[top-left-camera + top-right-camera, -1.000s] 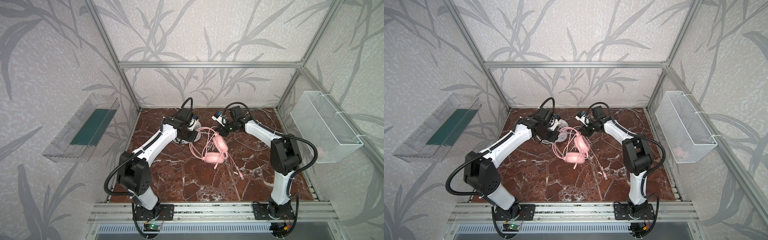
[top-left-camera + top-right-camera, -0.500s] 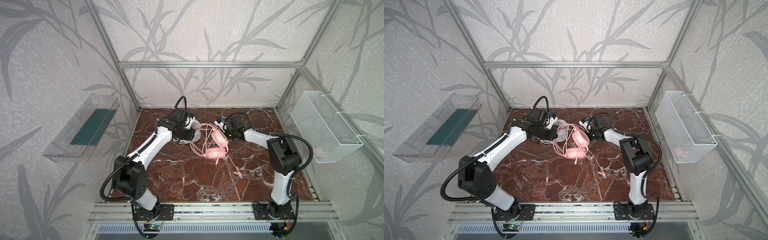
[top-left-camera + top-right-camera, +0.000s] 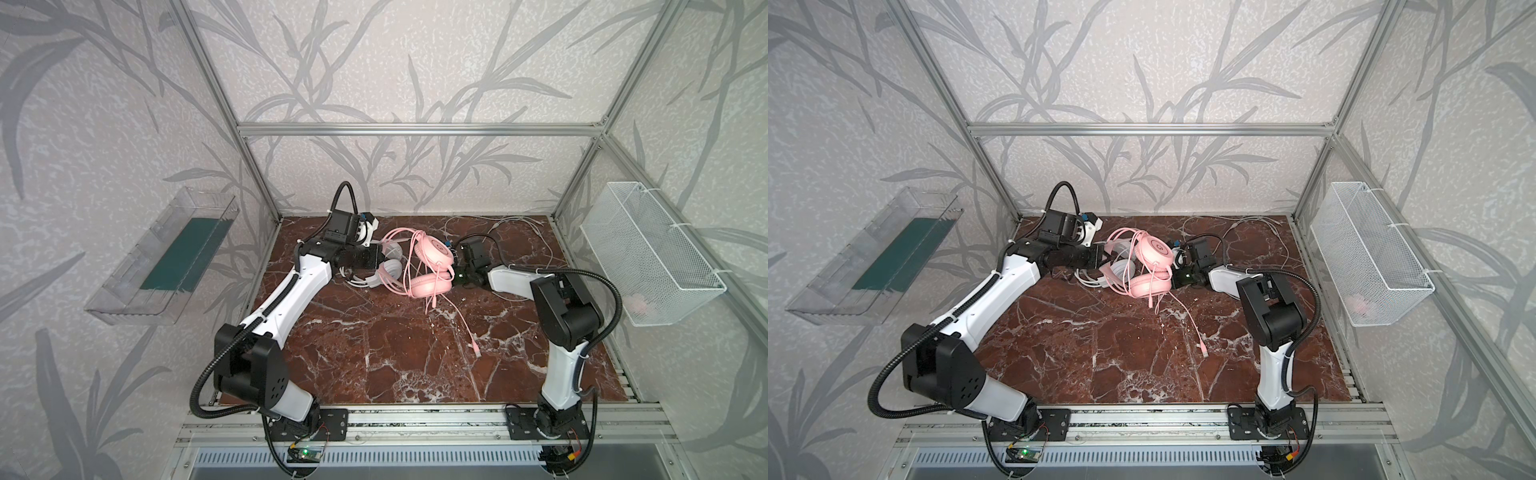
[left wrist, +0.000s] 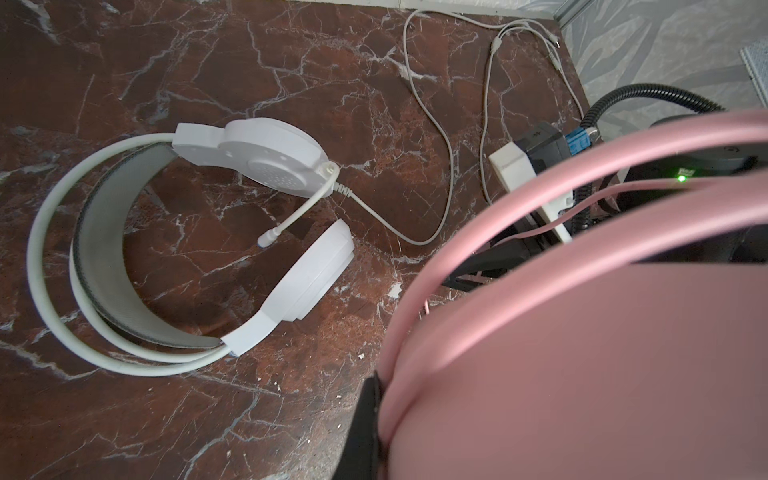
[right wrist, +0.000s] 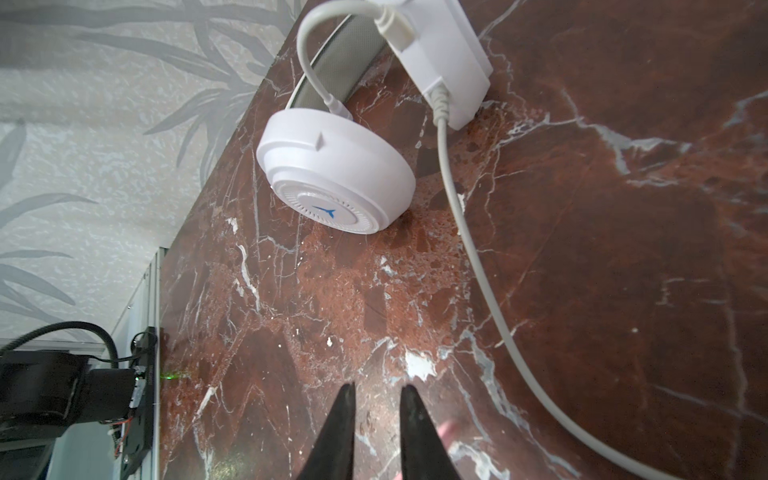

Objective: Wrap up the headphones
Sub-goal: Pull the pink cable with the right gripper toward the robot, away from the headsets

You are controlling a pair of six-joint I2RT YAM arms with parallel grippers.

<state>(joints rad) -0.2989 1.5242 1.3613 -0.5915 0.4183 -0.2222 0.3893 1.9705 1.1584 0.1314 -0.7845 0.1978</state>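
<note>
Pink headset (image 3: 432, 270): upper middle of both top views, held up off the table, just beside the white headset (image 4: 187, 257);
Left fingers (image 4: 365, 419): closed on the pink headband, so it seems;
Right fingers (image 5: 340, 428): narrowly apart, nothing visible between them; low over the tabletop (image 5: 623, 291);
Pink cable (image 3: 460, 321): trails loose toward mid-frame;
Step, I'd judge: catching that cable to wind it; pinch it near the cup, keep the headband steady, steer clear of the white cable (image 5: 469, 249)
</note>
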